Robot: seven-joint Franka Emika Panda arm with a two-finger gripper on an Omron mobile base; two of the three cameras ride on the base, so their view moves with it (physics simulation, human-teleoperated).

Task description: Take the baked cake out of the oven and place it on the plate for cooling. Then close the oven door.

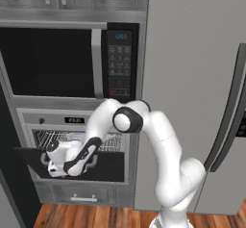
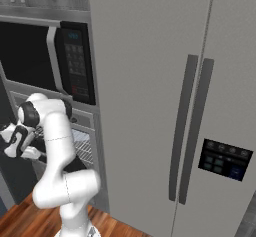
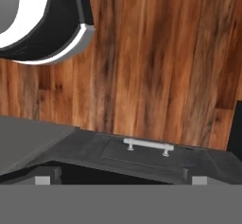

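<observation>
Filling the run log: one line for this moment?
oven door: open | hand: open, empty, over door | racks: visible | drawer: shut

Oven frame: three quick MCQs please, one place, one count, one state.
1. The black-windowed microwave with keypad sits where against the steel-framed wall oven?
A above
B below
C right

2. Long dark handles on the grey fridge?
A one
B two
C four

3. The dark glass oven door is:
A shut
B open, folded down
C removed

Key: 1 A, microwave sits over the oven's display. 2 B, two bars stand side by side. 3 B, wire racks show behind the lowered panel.
</observation>
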